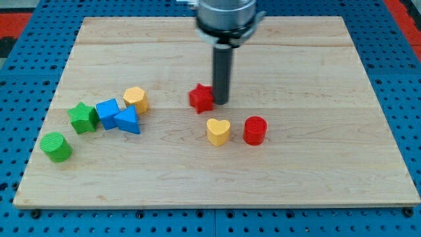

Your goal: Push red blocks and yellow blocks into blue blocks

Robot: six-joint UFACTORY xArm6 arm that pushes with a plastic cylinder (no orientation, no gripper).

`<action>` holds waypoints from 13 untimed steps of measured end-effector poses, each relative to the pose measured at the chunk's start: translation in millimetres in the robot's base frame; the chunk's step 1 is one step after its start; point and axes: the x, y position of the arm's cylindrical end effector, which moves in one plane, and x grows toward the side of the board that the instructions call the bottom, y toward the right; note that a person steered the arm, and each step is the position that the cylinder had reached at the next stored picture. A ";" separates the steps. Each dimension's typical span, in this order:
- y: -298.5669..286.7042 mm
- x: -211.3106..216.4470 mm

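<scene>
My tip (221,101) rests on the board right against the right side of a red star block (201,98) near the middle. Below them lie a yellow heart block (218,131) and a red cylinder (255,130), side by side and slightly apart. At the view's left, a blue cube (107,112) and a blue triangular block (127,120) touch each other. A yellow hexagonal block (136,99) sits just above and right of them, close to the blue cube.
A green star block (83,118) touches the blue cube's left side. A green cylinder (56,146) stands at the lower left. The wooden board (316,164) lies on a blue perforated table (20,79).
</scene>
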 end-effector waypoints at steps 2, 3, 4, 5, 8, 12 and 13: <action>-14.6 -23.2; 115.5 -26.9; 195.0 23.8; 141.7 51.0; 116.4 95.6; 56.0 100.0; 60.5 60.9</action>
